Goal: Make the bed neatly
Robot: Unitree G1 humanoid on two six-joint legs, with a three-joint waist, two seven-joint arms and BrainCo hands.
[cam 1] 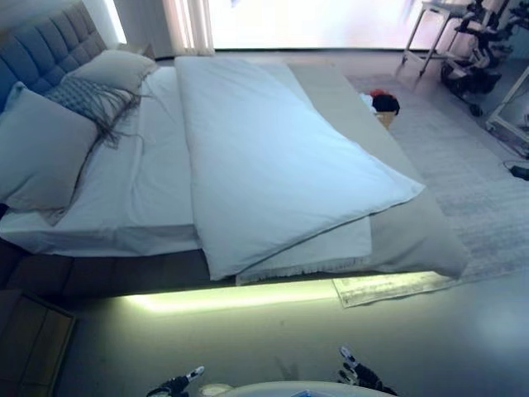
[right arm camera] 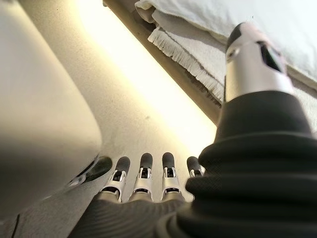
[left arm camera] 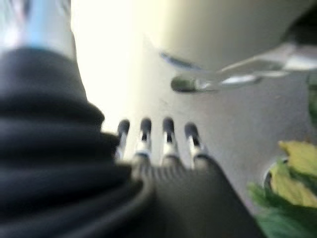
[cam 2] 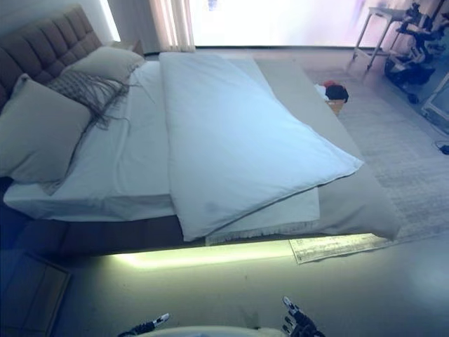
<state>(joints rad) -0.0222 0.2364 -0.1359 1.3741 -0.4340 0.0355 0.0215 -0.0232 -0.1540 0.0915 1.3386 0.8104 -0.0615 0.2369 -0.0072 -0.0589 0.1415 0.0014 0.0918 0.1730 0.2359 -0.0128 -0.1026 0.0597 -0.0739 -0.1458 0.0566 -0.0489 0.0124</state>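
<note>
A wide bed (cam 1: 107, 273) stands before me with a white duvet (cam 1: 273, 157) folded lengthwise over its middle. A fringed cream blanket (cam 1: 331, 248) shows under the duvet's near corner, and a beige cover (cam 1: 413, 223) lies along the right side. White sheet (cam 1: 149, 182) is bare on the left. Pillows (cam 1: 41, 149) and a fringed grey cushion (cam 1: 87, 99) lean at the tufted headboard (cam 1: 41, 45). My left hand (cam 1: 175, 385) and right hand (cam 1: 357, 374) hang well above the floor, away from the bed, fingers straight and empty.
A pale rug (cam 1: 471, 182) lies right of the bed, a basket with red and black things (cam 1: 382, 103) on it. A white table (cam 1: 434, 25) and wheeled equipment (cam 1: 475, 58) stand at the back right. A wooden nightstand (cam 1: 33, 339) sits at the lower left.
</note>
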